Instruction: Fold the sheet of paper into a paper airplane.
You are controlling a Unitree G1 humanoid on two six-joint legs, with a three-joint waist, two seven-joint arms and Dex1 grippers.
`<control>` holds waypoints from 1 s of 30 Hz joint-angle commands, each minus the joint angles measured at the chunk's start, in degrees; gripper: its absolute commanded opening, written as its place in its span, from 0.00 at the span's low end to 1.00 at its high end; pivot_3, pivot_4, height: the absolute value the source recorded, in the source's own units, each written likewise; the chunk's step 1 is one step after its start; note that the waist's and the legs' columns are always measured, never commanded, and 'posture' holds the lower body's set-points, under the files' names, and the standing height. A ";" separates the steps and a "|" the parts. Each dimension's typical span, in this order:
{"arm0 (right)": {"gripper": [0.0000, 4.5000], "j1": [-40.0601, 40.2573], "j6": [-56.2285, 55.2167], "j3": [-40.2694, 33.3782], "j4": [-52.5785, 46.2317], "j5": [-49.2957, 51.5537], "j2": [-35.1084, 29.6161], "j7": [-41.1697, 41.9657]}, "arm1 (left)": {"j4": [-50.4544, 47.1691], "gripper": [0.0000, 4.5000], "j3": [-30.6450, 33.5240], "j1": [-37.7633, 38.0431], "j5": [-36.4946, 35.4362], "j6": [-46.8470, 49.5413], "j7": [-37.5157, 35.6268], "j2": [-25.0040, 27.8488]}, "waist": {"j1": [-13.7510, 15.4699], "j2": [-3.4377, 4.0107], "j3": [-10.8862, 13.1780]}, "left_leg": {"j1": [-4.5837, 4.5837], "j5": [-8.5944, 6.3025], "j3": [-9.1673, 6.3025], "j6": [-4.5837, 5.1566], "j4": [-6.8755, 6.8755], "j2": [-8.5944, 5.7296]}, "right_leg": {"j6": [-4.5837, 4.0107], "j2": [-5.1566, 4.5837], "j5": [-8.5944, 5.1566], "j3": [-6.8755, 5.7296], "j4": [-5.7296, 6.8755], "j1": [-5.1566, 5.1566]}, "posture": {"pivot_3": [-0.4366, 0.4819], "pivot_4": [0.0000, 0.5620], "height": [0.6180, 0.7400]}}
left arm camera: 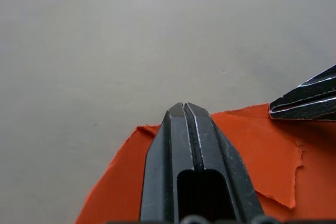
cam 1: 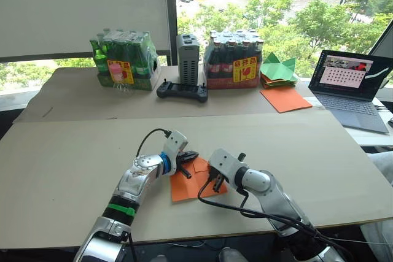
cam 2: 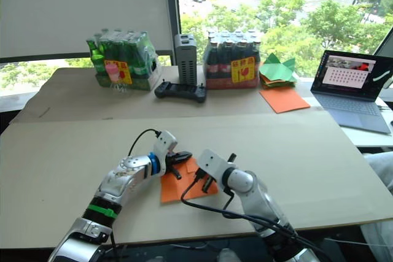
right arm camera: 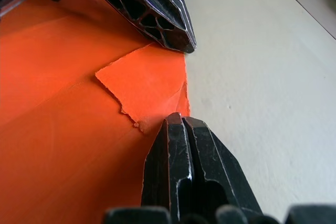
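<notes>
Both grippers, left [cam 1: 188, 157] and right [cam 1: 215, 180], fingers pressed together and grasping nothing, rest tips-down on the paper [cam 1: 184, 187] between them, its corner folded.

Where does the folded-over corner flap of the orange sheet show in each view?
Left eye view: flap between both end effectors.
Right eye view: same spot.
Left wrist view: beside the ragged edge.
Right wrist view: centre.
Shared landmark: the sheet of paper.

left claw [cam 1: 188, 162] closed, right claw [cam 1: 213, 183] closed, tips near each other — both arms angled inward
</notes>
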 commanded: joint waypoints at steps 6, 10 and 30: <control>0.01 1.37 3.17 1.19 3.96 -0.09 -0.07 0.46 | 2.35 0.00 1.30 1.36 1.08 1.58 0.95 1.63 | 0.01 -0.02 -0.03 | 0.06 0.00 0.00 0.00 -0.01 0.01 | 0.01 0.00 -0.01 -0.01 -0.05 0.10 | 0.48 0.27 1.00; 0.01 0.43 1.82 0.87 4.35 0.81 1.20 0.46 | 1.70 0.00 2.73 0.77 -0.50 2.14 1.05 0.68 | -0.20 -0.02 -0.03 | 0.08 0.00 0.00 0.00 -0.01 0.02 | 0.02 0.01 -0.01 -0.01 -0.05 0.11 | 0.48 0.27 1.00; 0.01 -3.27 -3.40 3.78 9.99 2.54 4.15 3.39 | -6.60 0.00 4.37 3.79 -2.95 6.13 1.43 0.74 | -0.41 -0.03 -0.03 | 0.02 0.00 0.03 0.00 -0.33 0.03 | 0.00 0.02 0.00 0.02 -0.14 -0.09 | 0.48 0.27 1.00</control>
